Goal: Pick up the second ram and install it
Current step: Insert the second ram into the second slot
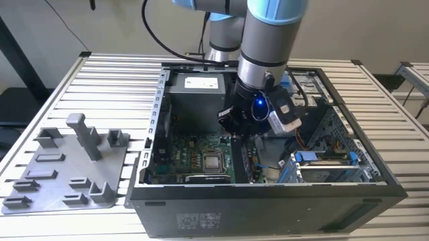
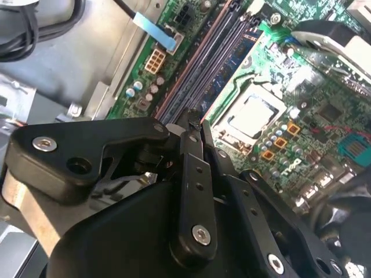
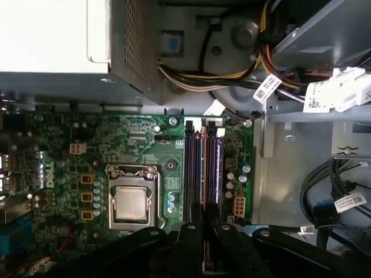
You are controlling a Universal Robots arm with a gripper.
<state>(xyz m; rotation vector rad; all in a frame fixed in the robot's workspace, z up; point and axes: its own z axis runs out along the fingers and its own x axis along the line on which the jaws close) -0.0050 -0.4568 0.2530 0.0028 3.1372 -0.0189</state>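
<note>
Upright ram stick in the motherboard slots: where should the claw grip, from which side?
Pinch the ram stick mid-length across its flat faces at the top edge, coming straight down into the open case. It stands on edge with neighbouring slots close beside, so probably only the top is free.

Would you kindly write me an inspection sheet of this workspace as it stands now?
Surface: slatted metal table, carrying an open PC case and a grey fixture tray.
Job's things: ram slots on the green motherboard; a stick sits in them.
Clutter: nothing seen.
Grippers: gripper inside the case, right over the ram slots; nearly closed, most likely on a ram stick.
Cables: yellow and black bundle running from the power supply; black cable beside the arm.
Surroundings: pale wall behind the table.
</note>
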